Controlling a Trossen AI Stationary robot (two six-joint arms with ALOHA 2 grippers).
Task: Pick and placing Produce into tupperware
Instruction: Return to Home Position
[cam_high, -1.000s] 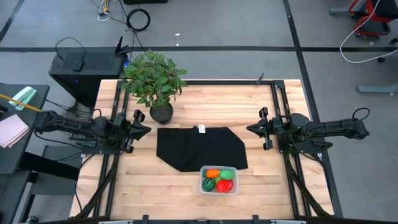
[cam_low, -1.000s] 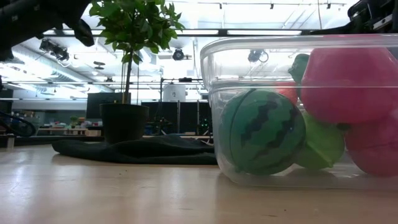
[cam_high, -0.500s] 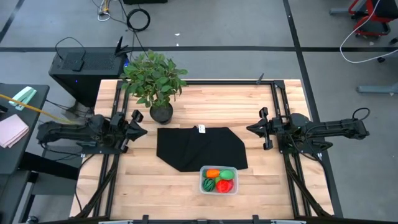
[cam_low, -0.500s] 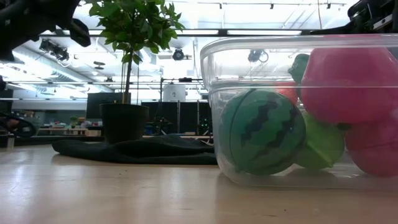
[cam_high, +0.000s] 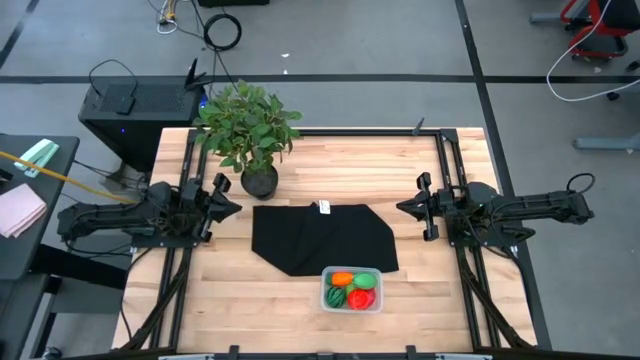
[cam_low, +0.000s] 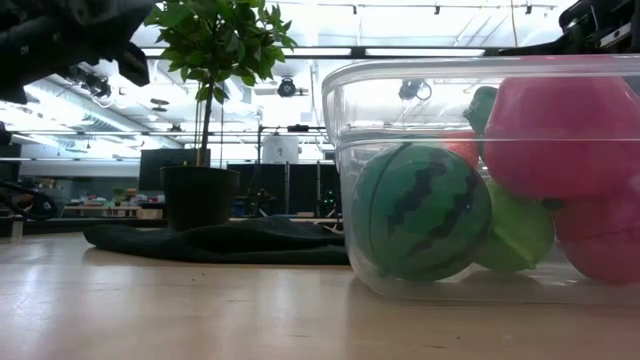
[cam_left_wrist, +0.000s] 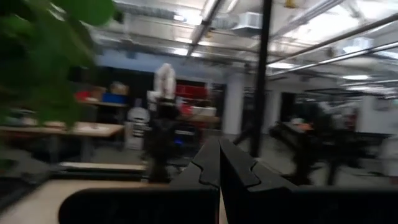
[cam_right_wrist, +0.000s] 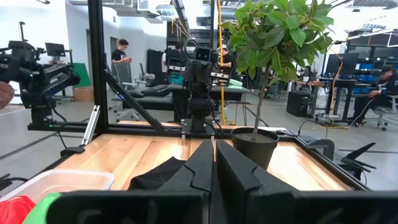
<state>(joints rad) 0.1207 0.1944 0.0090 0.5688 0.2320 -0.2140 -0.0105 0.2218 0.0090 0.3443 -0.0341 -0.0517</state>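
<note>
**Clear plastic rectangular tub (cam_high: 324, 290) is filled; getting home is the hazard**

Red, orange and green toy produce (cam_high: 351, 287) lies inside the tub. The tub sits at the near edge of the black cloth mat (cam_high: 320, 237), close to the front rim of the pale wooden worktop (cam_high: 230, 290). I cannot tell whether tub and mat touch.

The risk, as I judge it, is on my left. My left gripper (cam_high: 230, 200) hangs just off the mat's far left corner, beside the leafy potted plant (cam_high: 248, 125). A careless swing there could catch the leaves or tip the pot. A snag on the mat might also drag the light tub toward the rim.

That gripper's fingers are pressed together on nothing, and its arm is folded back beyond the mat's left side. My right gripper (cam_high: 405, 207) mirrors it off the mat's right side, fingers likewise closed and empty, and points toward the mat.
</note>
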